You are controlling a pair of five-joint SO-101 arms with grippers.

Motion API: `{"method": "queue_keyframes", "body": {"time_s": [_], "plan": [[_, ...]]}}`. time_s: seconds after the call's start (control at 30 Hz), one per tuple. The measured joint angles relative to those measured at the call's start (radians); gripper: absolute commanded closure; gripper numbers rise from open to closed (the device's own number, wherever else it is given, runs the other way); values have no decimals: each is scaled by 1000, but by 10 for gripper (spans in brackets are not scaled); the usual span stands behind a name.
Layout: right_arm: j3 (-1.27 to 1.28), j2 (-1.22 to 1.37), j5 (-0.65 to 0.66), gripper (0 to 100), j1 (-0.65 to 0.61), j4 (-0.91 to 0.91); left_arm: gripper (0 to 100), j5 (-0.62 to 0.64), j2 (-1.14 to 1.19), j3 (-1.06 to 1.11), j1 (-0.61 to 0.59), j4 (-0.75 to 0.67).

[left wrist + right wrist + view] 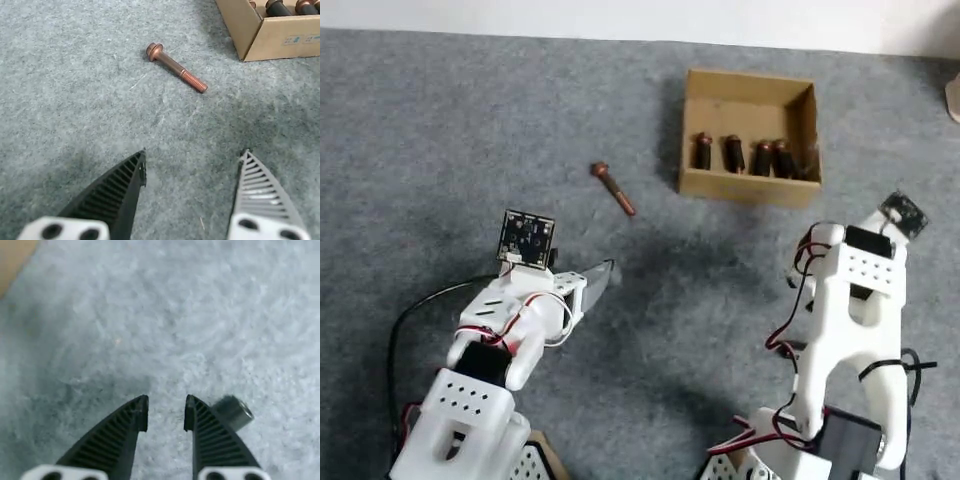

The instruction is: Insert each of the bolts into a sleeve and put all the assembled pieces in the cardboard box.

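One grey tabletop (420,120) carries the left arm (500,340) at 7 o'clock and the right arm (850,300) at 5 o'clock; one cardboard box (740,185) at 1 o'clock holding at least four assembled pieces (733,152); one loose bolt (613,188) at 11 o'clock; one sleeve (231,412). Left gripper (194,156) hangs low, spread wide, pointing at the bolt. Right gripper (166,402), slightly parted and empty, has the sleeve just beside one finger

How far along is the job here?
Done: four assembled-looking pieces sit in the cardboard box. In hand: nothing; the left hand and right hand are both open. Left: one bolt on the carpet and one sleeve beside the right hand, to join and box.
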Motion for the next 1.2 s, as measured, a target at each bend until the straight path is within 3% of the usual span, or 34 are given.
{"method": "queue_keyframes", "body": {"time_s": [0.27, 0.67, 1.2], "plan": [[0, 0, -87, 892, 60, 150, 716, 0, 0, 0, 0, 0], [48, 0, -169, 892, 110, 173, 716, 0, 0, 0, 0, 0], [253, 0, -169, 892, 137, -101, 716, 0, 0, 0, 0, 0]]}}
